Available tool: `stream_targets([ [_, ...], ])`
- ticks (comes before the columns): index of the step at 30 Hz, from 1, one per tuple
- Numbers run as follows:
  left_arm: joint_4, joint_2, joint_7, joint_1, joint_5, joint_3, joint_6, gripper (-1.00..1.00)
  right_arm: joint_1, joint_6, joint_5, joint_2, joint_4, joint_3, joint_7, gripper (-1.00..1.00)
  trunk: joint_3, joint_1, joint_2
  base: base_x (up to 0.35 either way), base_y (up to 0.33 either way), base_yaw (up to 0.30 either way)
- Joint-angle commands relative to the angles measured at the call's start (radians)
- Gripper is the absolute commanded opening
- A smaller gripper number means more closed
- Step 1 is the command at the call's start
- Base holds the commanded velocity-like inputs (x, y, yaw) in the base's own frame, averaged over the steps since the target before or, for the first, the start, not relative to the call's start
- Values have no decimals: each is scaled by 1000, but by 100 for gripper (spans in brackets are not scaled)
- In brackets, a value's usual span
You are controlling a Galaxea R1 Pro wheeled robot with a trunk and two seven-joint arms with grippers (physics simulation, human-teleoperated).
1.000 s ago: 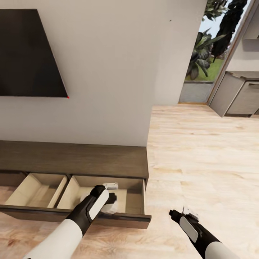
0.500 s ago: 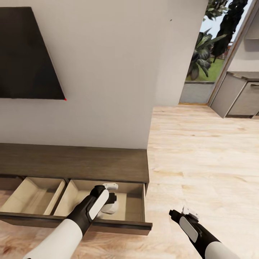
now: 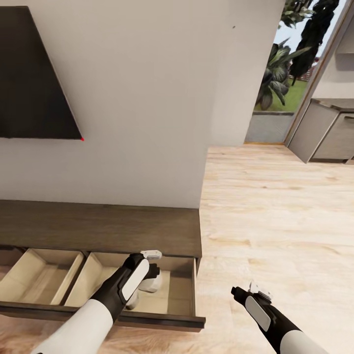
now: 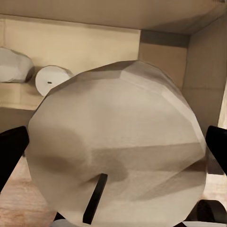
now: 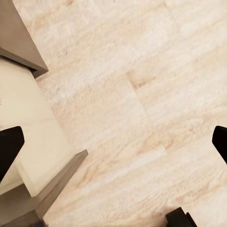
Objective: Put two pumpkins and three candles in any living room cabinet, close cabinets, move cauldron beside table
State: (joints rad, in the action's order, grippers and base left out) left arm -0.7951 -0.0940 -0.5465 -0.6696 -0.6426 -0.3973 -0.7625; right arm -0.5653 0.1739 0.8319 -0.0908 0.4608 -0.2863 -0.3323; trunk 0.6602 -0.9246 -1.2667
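Head view: left tool [image 3: 153, 281] pinching cream candle [image 4: 118, 146] over open cabinet [image 3: 98, 228] drawer | right tool [image 5: 113, 142] spread above floor [image 3: 275, 206].

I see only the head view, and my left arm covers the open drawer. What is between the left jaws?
Observer: A cream-white candle with a dark wick, one finger at each side. I cannot judge contact.
Operator: Is anything else in the drawer?
Observer: Yes, two more white candles sit off to the left of the held one.
Operator: And the right jaws?
Observer: Wide open over the plank floor, with nothing between them.
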Motion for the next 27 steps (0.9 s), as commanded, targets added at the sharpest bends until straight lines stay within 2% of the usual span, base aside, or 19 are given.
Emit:
stream_targets([
  [1,-1,0,-10,-1,-9,-2,-1,-100,-1,4,6,-1,3,-8,-8,100,1,0,-1,216,-6,0],
  [10,-2,2,-10,-1,-8,-1,-1,-100,0,4,6,-2,2,-8,-8,100,1,0,-1,52,-1,0],
  [27,-1,1,-6,0,-10,-7,25,-100,0,4,6,-3,3,-5,-6,100,54,-65,-120,0,0,0],
])
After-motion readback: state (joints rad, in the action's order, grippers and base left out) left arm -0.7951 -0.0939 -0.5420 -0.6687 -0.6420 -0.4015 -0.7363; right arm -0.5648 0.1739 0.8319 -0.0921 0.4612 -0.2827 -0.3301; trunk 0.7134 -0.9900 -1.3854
